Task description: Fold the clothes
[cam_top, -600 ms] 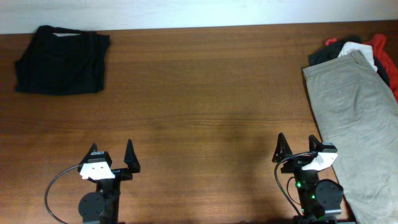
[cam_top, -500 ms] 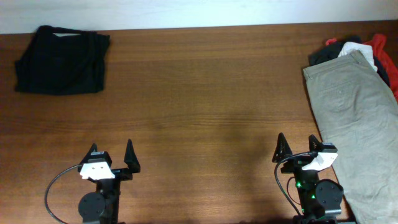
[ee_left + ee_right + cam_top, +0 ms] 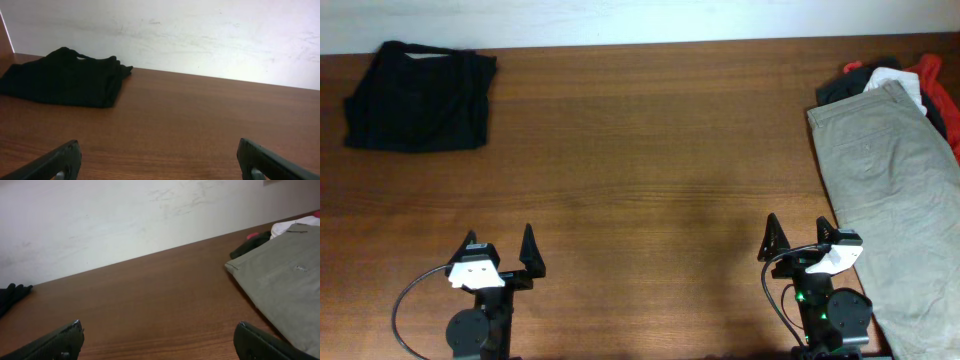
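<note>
Both arms are parked at the near edge of the table (image 3: 640,160), neither in contact with any cloth. The left gripper (image 3: 500,242) has its jaws spread wide and holds nothing. The right gripper (image 3: 798,230) is likewise spread and unladen.

The black garment (image 3: 418,95) lies at the far left corner as a compact, squared bundle, well apart from both arms. Its shape and isolated position suggest a finished item set aside.

The khaki trousers (image 3: 890,200) lie flat along the right edge, one end over the unsorted heap and the other running past the right gripper, just beside it. Beneath their far end sit a white garment (image 3: 900,80) and a red garment (image 3: 932,72), bunched with a dark piece.

Judgement: the trousers are next in line. The right arm is nearest them, and the bare centre of the table serves as folding space.
</note>
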Robot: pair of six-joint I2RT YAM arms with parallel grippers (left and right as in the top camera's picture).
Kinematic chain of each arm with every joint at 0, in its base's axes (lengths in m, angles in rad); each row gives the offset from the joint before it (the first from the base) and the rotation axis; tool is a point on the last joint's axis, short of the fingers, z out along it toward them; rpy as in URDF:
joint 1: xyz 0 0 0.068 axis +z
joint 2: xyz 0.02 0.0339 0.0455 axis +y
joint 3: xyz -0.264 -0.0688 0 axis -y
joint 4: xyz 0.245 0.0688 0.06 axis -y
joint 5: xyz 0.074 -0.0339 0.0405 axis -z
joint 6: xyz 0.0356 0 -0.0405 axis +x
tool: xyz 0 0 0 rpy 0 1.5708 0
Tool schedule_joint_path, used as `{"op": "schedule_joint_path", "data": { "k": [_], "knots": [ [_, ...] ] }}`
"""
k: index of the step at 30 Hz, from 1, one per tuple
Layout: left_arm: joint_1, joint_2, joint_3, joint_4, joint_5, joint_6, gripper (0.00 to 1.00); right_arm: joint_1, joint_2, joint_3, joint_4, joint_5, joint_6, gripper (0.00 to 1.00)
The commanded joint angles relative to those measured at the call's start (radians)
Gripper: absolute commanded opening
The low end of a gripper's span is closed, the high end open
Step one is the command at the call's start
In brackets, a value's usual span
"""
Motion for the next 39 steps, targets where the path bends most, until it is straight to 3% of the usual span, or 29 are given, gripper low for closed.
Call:
{"op": "schedule_joint_path", "data": {
  "k": [1,22,23,24,26,32,39],
  "knots": [
    [-0.004,0.001,-0.006,-0.002,-0.011,0.002,0.99,-0.009,-0.005,-0.007,-0.003,0.009,-0.002,0.99],
    [-0.004,0.001,-0.006,-0.002,-0.011,0.002,0.99,-0.009,-0.005,-0.007,0.007,0.008,0.013,0.99],
    [-0.004,0.001,-0.006,-0.002,-0.011,0.002,0.99,-0.007,-0.005,-0.007,0.032,-0.018,0.072,0.99],
    [-0.004,0.001,-0.006,-0.002,-0.011,0.002,0.99,-0.006,-0.005,-0.007,0.011,-0.221,0.240,0.99],
    [-0.004,0.001,-0.006,-0.002,-0.011,0.002,0.99,-0.006,-0.002,-0.007,0.035,-0.428,0.329,0.99],
    [-0.004,0.001,-0.006,-0.002,-0.011,0.002,0.99,-0.006,-0.001,-0.007,0.137,-0.579,0.331,0.99],
    [-0.004,0.001,-0.006,-0.002,-0.011,0.002,0.99,-0.006,-0.001,0.035,0.274,-0.552,0.330,0.99]
  ]
}}
